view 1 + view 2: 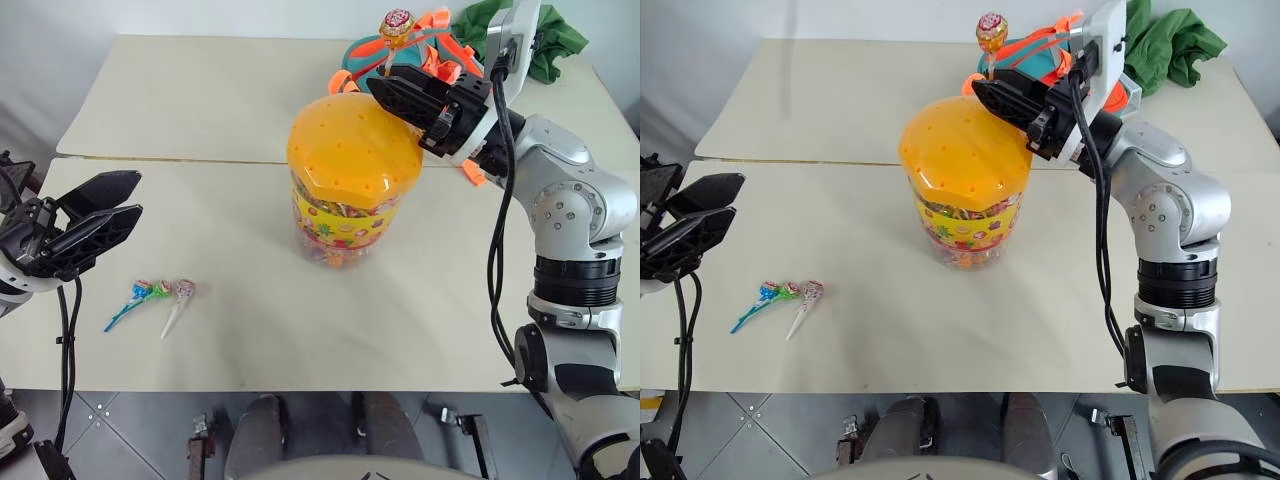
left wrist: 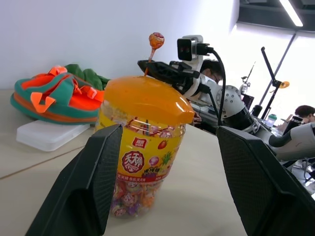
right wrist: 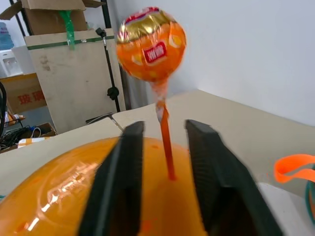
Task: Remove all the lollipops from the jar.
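One orange lollipop (image 3: 151, 44) is seen upright between the right gripper's (image 3: 165, 147) narrowly spaced fingers, directly above the jar (image 1: 350, 180); whether its stick is pinched cannot be told. Left gripper (image 1: 95, 215) is spread, three lollipops (image 1: 160, 298) below it.

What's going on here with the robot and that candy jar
The robot is pulling lollipops out of the jar through holes in its orange lid. Its right gripper is at the stick of an orange lollipop that stands upright in the lid; the stick sits between the fingers, with gaps showing on both sides. Three lollipops lie on the table to the robot's left. The left gripper is open and empty above the table.
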